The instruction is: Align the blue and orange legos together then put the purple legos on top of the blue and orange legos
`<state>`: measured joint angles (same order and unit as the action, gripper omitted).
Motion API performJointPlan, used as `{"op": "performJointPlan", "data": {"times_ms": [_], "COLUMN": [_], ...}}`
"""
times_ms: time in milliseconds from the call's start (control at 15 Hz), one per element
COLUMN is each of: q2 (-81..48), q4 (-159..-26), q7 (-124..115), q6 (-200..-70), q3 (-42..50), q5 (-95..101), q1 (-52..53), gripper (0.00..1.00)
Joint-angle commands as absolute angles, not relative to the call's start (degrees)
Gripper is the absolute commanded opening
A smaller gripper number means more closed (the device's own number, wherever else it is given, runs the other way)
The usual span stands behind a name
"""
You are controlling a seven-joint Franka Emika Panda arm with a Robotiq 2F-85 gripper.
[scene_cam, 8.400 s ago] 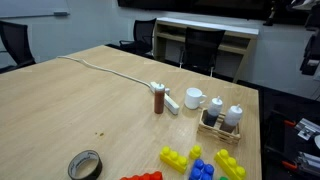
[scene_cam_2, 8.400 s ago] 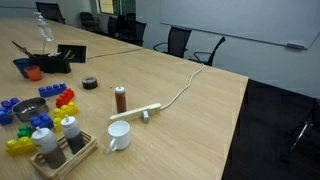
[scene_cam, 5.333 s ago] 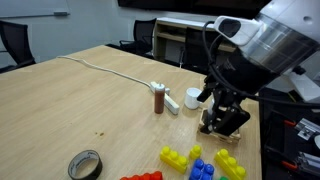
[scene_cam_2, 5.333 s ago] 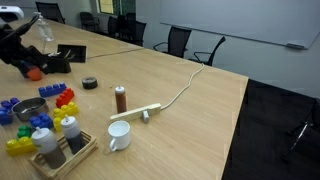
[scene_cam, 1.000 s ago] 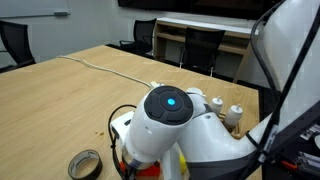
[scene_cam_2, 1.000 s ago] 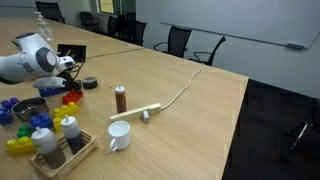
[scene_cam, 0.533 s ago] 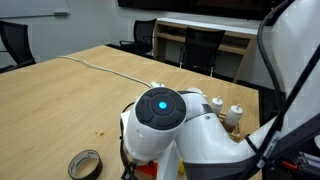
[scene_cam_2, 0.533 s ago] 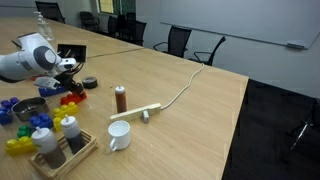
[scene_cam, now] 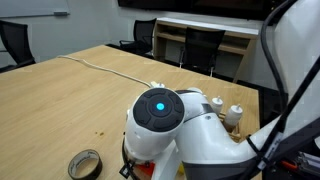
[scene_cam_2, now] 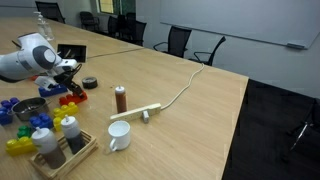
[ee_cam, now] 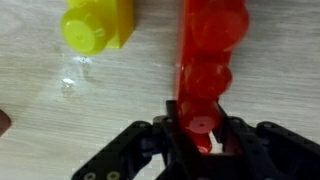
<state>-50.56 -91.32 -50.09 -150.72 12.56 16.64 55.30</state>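
Observation:
In the wrist view my gripper (ee_cam: pixel 200 137) is shut on the near end of the long orange lego (ee_cam: pixel 208 55), which lies on the wooden table and runs away from the jaws. A yellow lego (ee_cam: pixel 97 22) sits just left of it. In an exterior view the gripper (scene_cam_2: pixel 68 88) is low over the cluster of bricks, with the orange lego (scene_cam_2: pixel 73 99) under it and blue legos (scene_cam_2: pixel 9 107) a little further along the table edge. In these frames I cannot make out the purple legos. The arm's body (scene_cam: pixel 165 125) hides the bricks in an exterior view.
A tape roll (scene_cam_2: pixel 90 83), a brown bottle (scene_cam_2: pixel 120 98), a white power strip (scene_cam_2: pixel 140 112) with its cable, a white mug (scene_cam_2: pixel 118 135) and a wooden tray of shakers (scene_cam_2: pixel 60 148) stand around the bricks. A metal bowl (scene_cam_2: pixel 30 106) sits by the blue legos.
The arm has moved a long way down and across to the bricks. The jaws have closed on the orange lego.

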Motion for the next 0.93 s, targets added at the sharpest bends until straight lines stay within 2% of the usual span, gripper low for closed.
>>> {"op": "performJointPlan", "data": {"times_ms": [0,867], "q2": [-50.7,-59.2], "q4": [-90.4,-73.7], "q7": [-53.0,-59.1], "q6": [-147.3,-138.9], "q3": [12.6,8.5], "q5": [16.0,14.8], "q1": [55.8,55.5], "gripper": [0.11,0.11]}}
